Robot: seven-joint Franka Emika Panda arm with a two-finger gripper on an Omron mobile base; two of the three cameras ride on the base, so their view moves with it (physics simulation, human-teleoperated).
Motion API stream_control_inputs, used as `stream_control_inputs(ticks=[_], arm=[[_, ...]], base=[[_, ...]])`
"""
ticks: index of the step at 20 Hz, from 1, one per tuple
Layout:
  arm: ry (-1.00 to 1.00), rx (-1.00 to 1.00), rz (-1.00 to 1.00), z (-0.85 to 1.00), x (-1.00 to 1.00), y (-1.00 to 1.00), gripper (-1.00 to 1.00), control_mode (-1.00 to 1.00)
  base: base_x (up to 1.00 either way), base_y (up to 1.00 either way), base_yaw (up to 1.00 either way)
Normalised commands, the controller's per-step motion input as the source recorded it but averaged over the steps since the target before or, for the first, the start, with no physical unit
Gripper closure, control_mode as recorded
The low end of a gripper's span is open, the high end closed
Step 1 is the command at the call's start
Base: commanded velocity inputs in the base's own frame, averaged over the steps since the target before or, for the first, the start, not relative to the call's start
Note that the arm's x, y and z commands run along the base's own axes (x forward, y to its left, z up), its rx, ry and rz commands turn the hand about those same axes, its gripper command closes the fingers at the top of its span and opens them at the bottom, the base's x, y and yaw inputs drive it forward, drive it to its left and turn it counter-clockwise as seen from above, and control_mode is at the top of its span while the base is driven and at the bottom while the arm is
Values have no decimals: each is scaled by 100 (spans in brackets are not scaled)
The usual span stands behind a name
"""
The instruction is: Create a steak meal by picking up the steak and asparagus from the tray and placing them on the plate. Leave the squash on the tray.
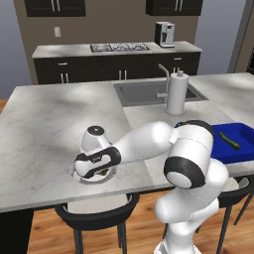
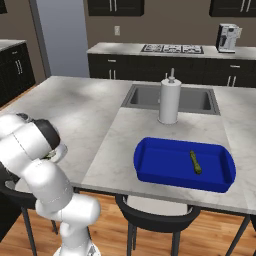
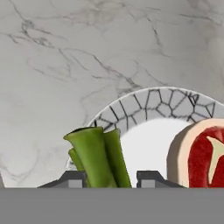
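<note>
Hand view: the asparagus [image 3: 99, 157] is pinched tight between my two fingers [image 3: 70, 178], right over the edge of the plate [image 3: 144, 107]. The steak [image 3: 203, 153] lies on the plate beside it. The squash [image 2: 195, 162] lies far off in the blue tray [image 2: 150, 167] on the counter [image 1: 44, 124].

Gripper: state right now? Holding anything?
Gripper: shut on the asparagus, held over the plate beside the steak.
</note>
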Motion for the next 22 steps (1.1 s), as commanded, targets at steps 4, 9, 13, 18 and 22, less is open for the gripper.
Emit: stream_control_inputs(ticks=[4, 9, 13, 18, 22], arm=[[0, 0, 0, -29, 23, 8, 100, -100], [0, 0, 0, -19, 27, 2, 100, -100], [0, 0, 0, -10, 33, 6, 100, -100], [0, 0, 0, -1, 16, 9, -100, -100], [-2, 0, 0, 16, -7, 0, -100, -100]], base=[[0, 0, 0], [0, 0, 0], [0, 0, 0], [0, 0, 0], [0, 0, 0]])
